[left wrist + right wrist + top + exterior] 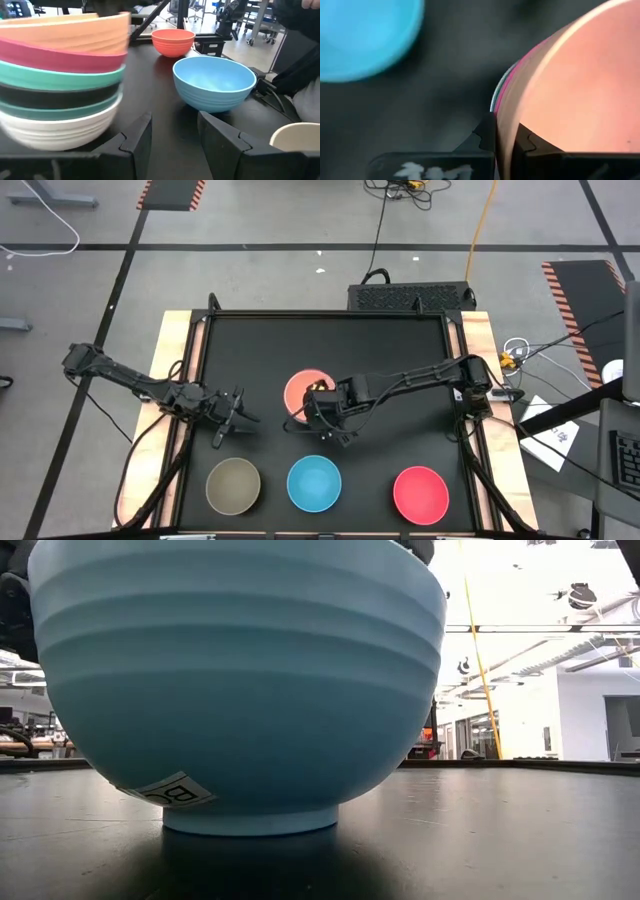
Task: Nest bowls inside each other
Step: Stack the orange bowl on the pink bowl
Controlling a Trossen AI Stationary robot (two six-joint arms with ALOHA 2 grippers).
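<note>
Light blue bowl [238, 690] up front, right gripper [504, 137] jaws pinching peach-orange bowl [580, 95] rim, left gripper [235, 418] jaws spread, empty

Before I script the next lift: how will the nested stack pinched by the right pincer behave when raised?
The stack looks like rigid plastic, so it should not flex. The right pincer grips only the peach top bowl's rim, so the bowls below may stay behind. An off-centre rim grip will probably tilt it.

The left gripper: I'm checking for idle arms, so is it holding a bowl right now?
No. In the high view the left gripper is open over bare table, apart from the nested stack and the olive-brown bowl.
</note>
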